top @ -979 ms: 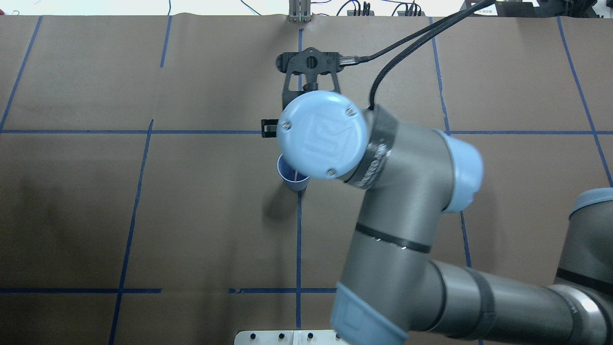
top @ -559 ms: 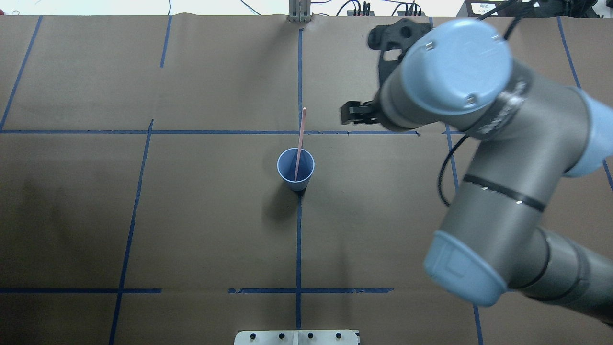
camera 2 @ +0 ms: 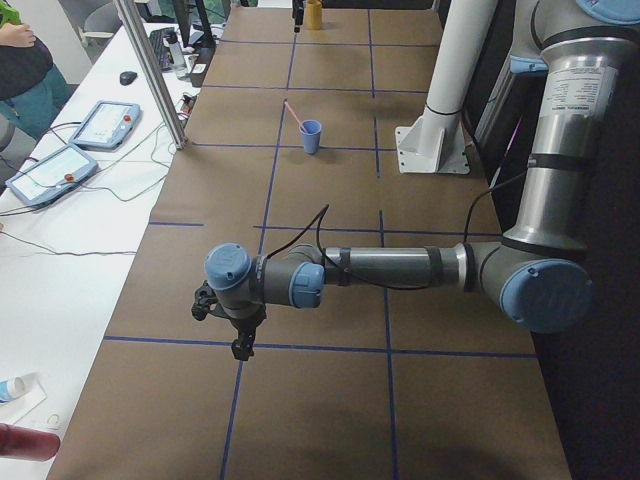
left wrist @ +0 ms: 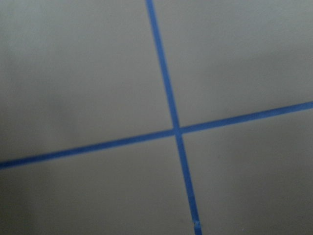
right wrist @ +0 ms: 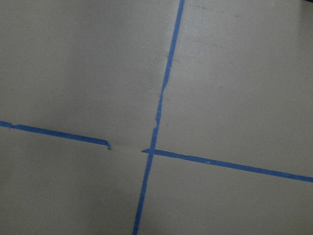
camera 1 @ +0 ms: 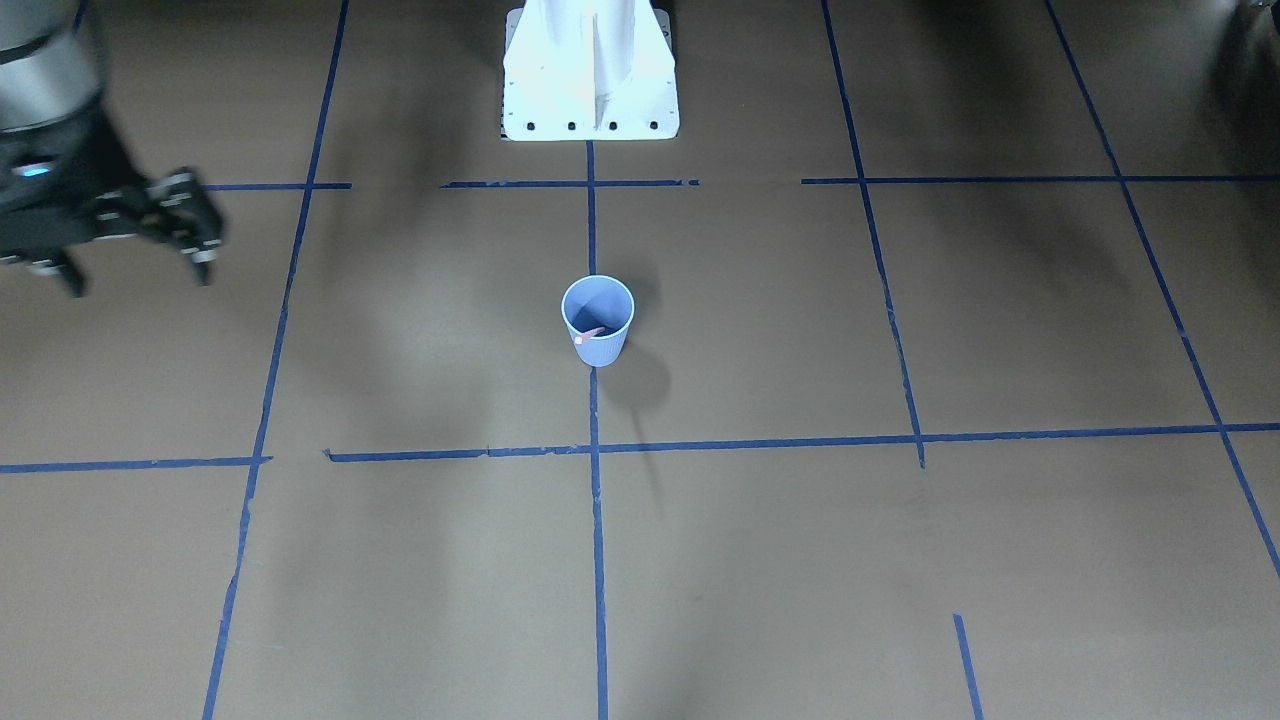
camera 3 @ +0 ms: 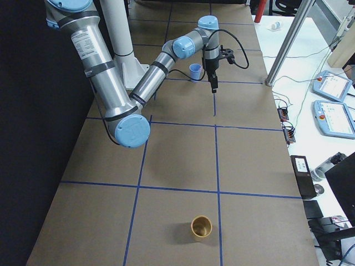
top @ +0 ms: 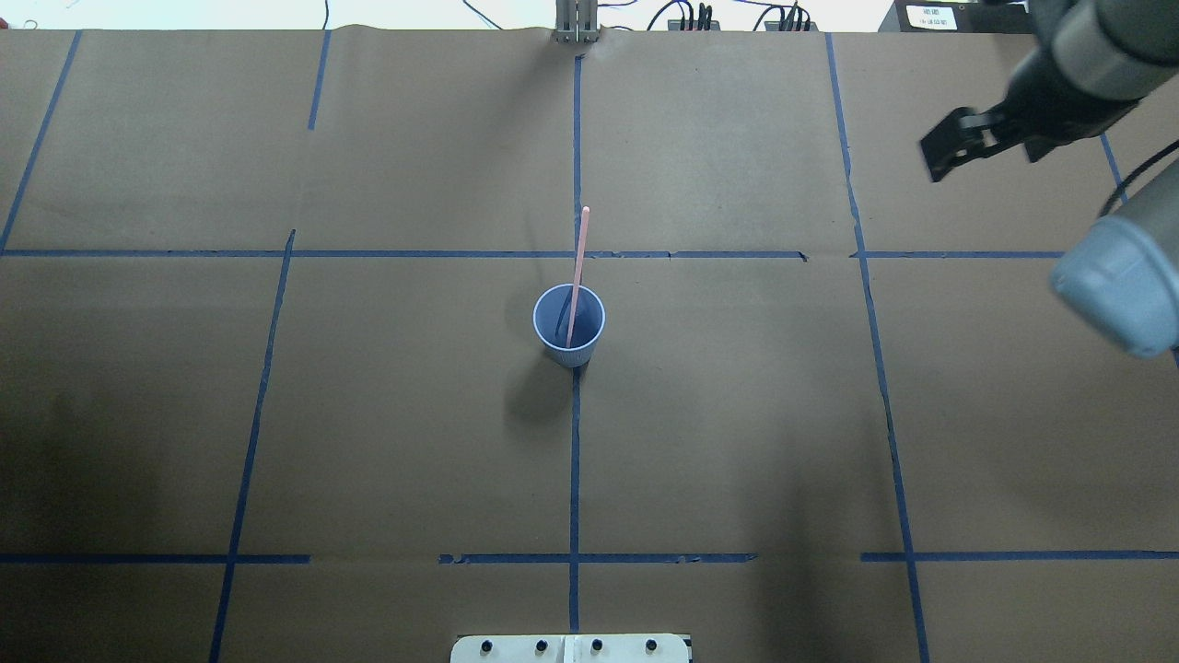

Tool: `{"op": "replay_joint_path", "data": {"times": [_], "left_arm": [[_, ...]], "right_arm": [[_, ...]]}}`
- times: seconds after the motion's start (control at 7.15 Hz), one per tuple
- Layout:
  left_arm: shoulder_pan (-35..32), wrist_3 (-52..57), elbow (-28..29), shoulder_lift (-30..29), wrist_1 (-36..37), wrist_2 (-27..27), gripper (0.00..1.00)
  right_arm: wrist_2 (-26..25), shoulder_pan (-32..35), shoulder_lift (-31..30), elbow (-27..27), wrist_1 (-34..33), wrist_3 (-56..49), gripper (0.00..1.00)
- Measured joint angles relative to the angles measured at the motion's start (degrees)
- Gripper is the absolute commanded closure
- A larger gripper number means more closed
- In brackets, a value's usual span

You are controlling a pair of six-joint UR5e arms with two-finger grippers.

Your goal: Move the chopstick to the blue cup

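The blue cup (top: 569, 324) stands upright at the table's middle; it also shows in the front view (camera 1: 597, 320) and both side views (camera 2: 311, 136) (camera 3: 195, 70). The pink chopstick (top: 578, 262) stands in it, leaning on the far rim, free of any gripper; it also shows in the left side view (camera 2: 293, 112). My right gripper (top: 986, 157) is open and empty, far to the cup's right, with its fingers spread in the front view (camera 1: 135, 270). My left gripper (camera 2: 240, 335) shows only in the left side view, far from the cup; I cannot tell whether it is open.
A brown cup (camera 3: 201, 227) stands near the table's right end, also seen in the left side view (camera 2: 314, 14). The white robot base (camera 1: 590, 70) is at the near edge. Blue tape lines (top: 575, 460) cross the brown table cover.
My right arm has swung from above the cup to the far right. The chopstick, hidden under the wrist before, now stands alone in the cup.
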Motion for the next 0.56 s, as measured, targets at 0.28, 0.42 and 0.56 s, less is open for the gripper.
{"op": "replay_joint_path", "data": {"times": [0.28, 0.42, 0.56], "left_arm": [[-0.6, -1.1, -0.8, 2.4, 0.1, -1.5, 0.0], [-0.9, -2.0, -2.0, 2.8, 0.8, -2.0, 0.0], [-1.0, -2.4, -3.1, 2.9, 1.7, -2.3, 0.0]], "right_arm": [[8.1, 9.2, -3.8, -5.2, 0.0, -12.8, 0.0], [10.9, 13.3, -5.6, -8.3, 0.0, -19.4, 0.0], [12.1, 17.0, -7.2, -11.9, 0.0, -26.2, 0.0]]}}
